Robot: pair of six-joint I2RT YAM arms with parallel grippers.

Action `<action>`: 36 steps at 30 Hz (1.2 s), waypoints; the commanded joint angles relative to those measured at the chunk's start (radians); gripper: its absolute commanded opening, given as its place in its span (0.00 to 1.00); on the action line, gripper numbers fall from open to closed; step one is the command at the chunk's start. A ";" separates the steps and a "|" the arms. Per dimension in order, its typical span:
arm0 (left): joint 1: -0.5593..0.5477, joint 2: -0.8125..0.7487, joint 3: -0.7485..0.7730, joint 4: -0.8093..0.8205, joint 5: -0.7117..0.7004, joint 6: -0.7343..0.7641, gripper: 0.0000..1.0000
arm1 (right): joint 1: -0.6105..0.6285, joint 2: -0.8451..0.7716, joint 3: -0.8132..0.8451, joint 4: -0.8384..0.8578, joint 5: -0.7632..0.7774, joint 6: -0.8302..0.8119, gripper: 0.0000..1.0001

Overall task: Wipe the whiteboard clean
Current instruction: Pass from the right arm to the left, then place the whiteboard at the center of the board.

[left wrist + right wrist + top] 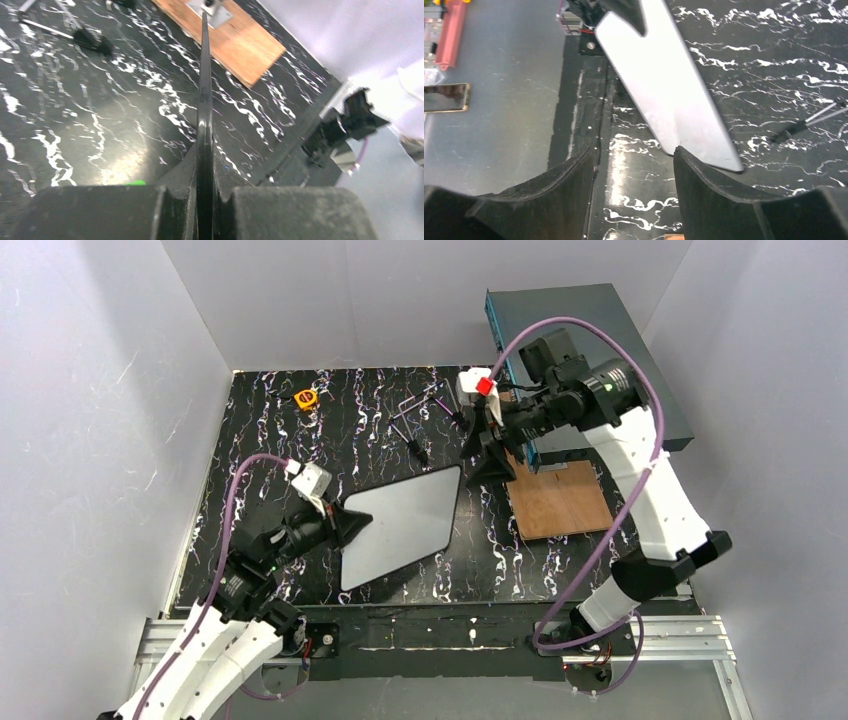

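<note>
Whiteboard (400,525) is held up above mid-counter (255,435), face blank, with the left gripper (352,525) clamped tight on its 9 o'clock edge. Right gripper (490,462) is at the whiteboard's 1 o'clock corner, jaws apart, holding nothing. Wooden board (560,502) lies at 3 o'clock.

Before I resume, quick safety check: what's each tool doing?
Left tool: closed on the whiteboard, gripping its edge.
Right tool: open, holding nothing.

Overhead view from behind, wrist views close, all sharing whiteboard (400,525)
</note>
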 commanded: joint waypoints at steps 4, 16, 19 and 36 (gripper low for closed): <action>0.024 0.254 0.181 0.254 -0.193 0.016 0.00 | -0.025 -0.140 -0.099 -0.029 -0.120 0.003 0.66; 0.234 0.783 0.493 0.619 -0.003 -0.165 0.00 | -0.187 -0.301 -0.349 0.112 -0.217 0.054 0.67; 0.244 0.872 0.558 0.672 0.022 -0.178 0.00 | -0.196 -0.307 -0.361 0.121 -0.220 0.059 0.67; 0.266 1.303 0.777 0.970 0.005 -0.221 0.00 | -0.209 -0.298 -0.368 0.127 -0.232 0.063 0.67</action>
